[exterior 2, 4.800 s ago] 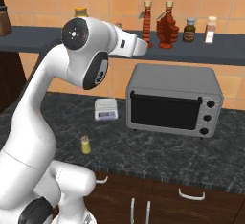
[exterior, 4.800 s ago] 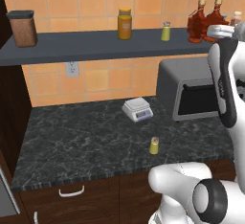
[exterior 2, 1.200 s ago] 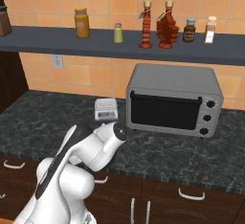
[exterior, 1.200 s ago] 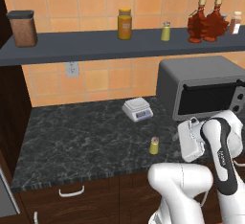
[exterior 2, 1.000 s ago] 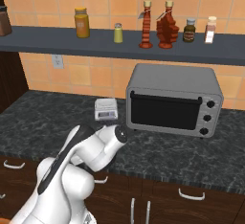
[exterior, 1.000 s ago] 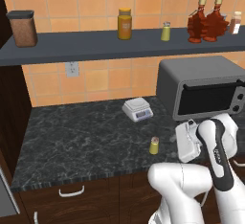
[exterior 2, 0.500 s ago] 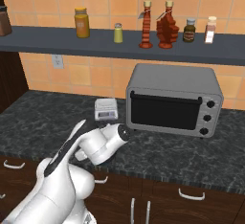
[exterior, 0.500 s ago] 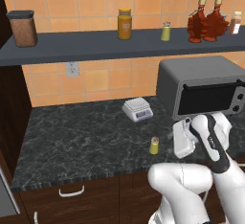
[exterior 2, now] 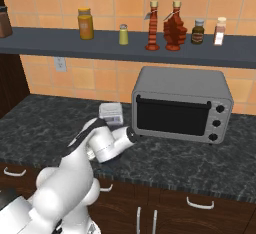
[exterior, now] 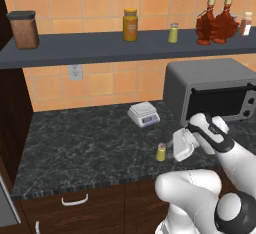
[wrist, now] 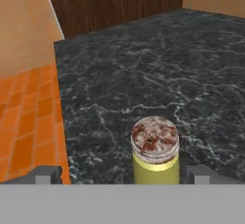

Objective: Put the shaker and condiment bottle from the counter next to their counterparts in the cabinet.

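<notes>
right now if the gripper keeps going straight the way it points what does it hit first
Most likely the shaker on the counter. In the hand view it stands upright between the open gripper fingertips, dead ahead. How much gap remains is hard to judge; beyond it lies only dark countertop.

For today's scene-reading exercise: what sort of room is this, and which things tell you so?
Most likely a kitchen: a toaster oven on a dark stone counter, plus a wall shelf holding jars and bottles.
</notes>
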Tool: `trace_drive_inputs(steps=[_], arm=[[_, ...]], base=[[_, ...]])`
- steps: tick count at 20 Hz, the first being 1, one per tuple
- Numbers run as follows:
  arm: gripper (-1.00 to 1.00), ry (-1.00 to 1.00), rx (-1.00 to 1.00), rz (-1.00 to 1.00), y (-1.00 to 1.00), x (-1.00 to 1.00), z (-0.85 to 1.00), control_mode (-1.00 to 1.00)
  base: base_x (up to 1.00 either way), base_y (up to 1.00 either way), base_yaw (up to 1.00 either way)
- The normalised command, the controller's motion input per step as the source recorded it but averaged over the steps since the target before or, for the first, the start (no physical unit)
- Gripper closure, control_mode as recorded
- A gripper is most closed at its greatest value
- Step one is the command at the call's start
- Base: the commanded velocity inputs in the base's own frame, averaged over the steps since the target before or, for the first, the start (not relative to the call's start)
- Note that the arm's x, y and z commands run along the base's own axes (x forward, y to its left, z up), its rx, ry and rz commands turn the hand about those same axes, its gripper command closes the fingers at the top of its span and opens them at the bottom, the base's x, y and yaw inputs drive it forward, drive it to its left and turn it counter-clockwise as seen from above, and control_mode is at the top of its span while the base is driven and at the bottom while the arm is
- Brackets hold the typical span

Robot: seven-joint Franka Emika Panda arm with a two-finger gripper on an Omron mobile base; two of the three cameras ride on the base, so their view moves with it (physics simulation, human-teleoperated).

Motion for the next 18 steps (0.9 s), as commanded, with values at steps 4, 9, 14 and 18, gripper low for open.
trace_drive_inputs(steps=[4, 9, 14, 18], arm=[[-1.0, 0.09, 0.08, 0.0, 0.03, 0.36, -0.22, -1.0], [-1.0, 0.06, 0.09, 0.0, 0.0, 0.31, -0.19, -1.0], [1.0, 0.07, 0.12, 0.01, 0.21, 0.07, -0.38, -1.0], [1.0, 0.1, 0.05, 0.04, 0.36, 0.03, -0.35, -1.0]], base=[[0.0, 0.0, 0.0], [0.0, 0.0, 0.0], [0.0, 0.0, 0.0], [0.0, 0.0, 0.0]])
